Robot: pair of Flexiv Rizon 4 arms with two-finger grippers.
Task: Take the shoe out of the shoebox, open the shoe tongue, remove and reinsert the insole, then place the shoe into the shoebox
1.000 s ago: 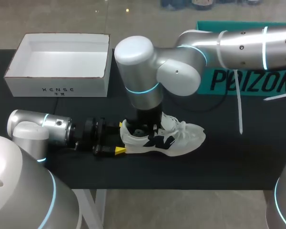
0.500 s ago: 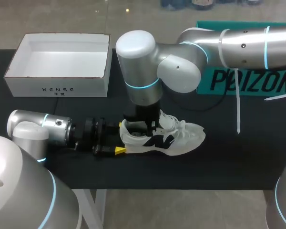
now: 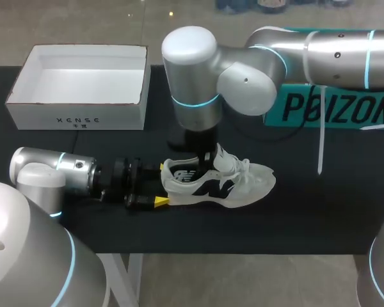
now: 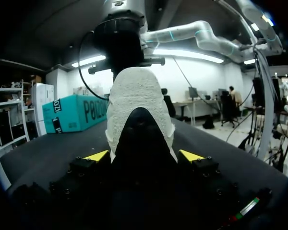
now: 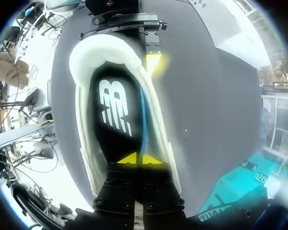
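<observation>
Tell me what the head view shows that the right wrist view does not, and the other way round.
Only the head view: the inside of the open box, nothing visible in it, and the side and toe of the shoe. Only the right wrist view: the right hand's tips, together over the insole's front part; whether they pinch it I cannot tell. Both: the shoe on the table and the left hand gripping its heel.

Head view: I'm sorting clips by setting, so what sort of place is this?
Probably a robotics lab bench: my left gripper clamps a white shoe on a black table, my right gripper is inside the shoe, and an open shoebox stands nearby.
</observation>
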